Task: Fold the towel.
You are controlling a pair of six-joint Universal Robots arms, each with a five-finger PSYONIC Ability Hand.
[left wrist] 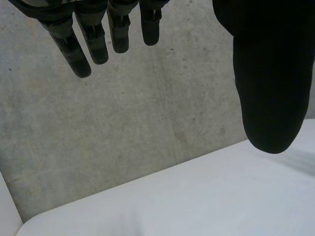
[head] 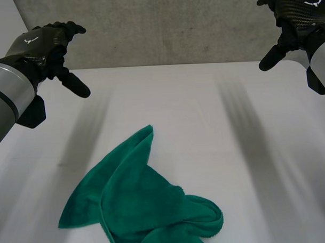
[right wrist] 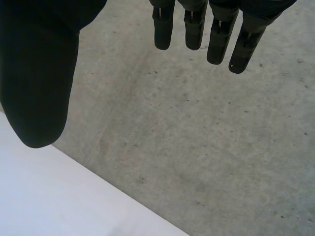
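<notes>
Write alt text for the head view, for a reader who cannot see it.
A crumpled green towel lies on the near part of a white table, touched by neither hand. The left hand and right hand hover open above the far corners, before a grey wall.

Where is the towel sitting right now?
In the head view the green towel lies crumpled on the white table, close to the robot and slightly to its left. The left hand and right hand hover open farther out, touching nothing.
</notes>
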